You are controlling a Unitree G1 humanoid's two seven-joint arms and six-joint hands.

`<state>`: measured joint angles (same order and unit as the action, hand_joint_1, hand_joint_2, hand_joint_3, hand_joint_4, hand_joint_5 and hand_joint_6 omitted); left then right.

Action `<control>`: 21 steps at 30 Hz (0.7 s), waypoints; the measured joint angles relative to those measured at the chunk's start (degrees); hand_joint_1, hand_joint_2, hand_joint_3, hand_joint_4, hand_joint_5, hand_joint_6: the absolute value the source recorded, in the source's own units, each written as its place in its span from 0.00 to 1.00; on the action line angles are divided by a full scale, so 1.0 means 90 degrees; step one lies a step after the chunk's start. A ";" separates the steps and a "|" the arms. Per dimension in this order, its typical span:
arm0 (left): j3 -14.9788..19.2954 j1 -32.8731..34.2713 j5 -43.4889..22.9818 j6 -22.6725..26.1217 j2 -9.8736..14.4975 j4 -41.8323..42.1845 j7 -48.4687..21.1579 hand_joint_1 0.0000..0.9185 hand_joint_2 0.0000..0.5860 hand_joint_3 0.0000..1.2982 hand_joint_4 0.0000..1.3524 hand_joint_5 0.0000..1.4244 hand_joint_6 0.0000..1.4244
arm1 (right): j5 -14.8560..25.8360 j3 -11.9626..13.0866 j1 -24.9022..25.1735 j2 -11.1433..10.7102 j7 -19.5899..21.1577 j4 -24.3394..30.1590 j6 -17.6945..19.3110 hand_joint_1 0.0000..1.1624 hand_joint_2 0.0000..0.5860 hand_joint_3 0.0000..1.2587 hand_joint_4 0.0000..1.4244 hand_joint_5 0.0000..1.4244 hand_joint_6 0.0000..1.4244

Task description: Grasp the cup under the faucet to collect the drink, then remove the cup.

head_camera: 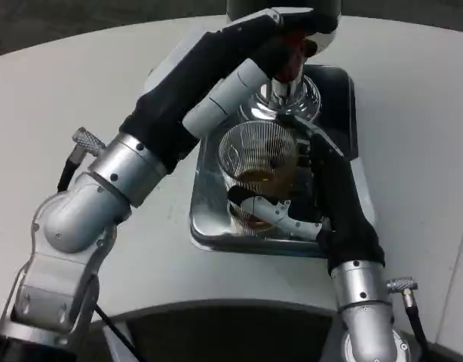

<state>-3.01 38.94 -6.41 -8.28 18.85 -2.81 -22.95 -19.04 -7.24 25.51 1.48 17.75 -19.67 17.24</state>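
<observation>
So the cup (256, 167) was a clear ribbed glass, round, with fine vertical ridges all the way around, held upright with its mouth facing up and its long axis vertical. There was some amber-brown drink sitting in the bottom. It was held above a shiny metal tray (209, 219), square-ish with rounded corners and a raised rim, on the smooth white desk (81, 83).

The right robot hand (280, 211) was wrapped around the lower part of the cup from the near side, white and black fingers (258, 205) curled against the glass, so it was gripping it. Right above that hand and the cup's rim was the chrome faucet (280, 94), a polished round spout with a red bit on top.

The left robot hand (280, 45) was up on top of the faucet, reaching in from the left, above the right robot hand. It looked pressed on the tap's handle, but I couldn't tell how its fingers lay.
</observation>
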 measured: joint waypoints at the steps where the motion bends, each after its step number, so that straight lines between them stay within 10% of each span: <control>1: 0.0011 -0.0032 -0.0060 0.0053 -0.0020 0.0038 -0.0001 0.00 0.09 0.26 0.06 0.15 0.16 | -0.0005 0.0006 0.0000 -0.0004 0.0016 0.0004 -0.0005 0.85 0.27 0.27 0.37 0.43 0.39; 21: 0.0488 -0.0671 -0.1035 0.1264 -0.0227 0.1014 -0.0003 0.00 0.08 0.24 0.01 0.08 0.08 | -0.0190 0.0063 -0.0217 -0.0230 0.0089 0.0573 -0.0265 0.86 0.26 0.35 0.41 0.47 0.43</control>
<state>1.38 32.91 -15.73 3.10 16.81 6.31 -22.97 -20.75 -6.67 23.56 -0.59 18.55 -14.52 14.85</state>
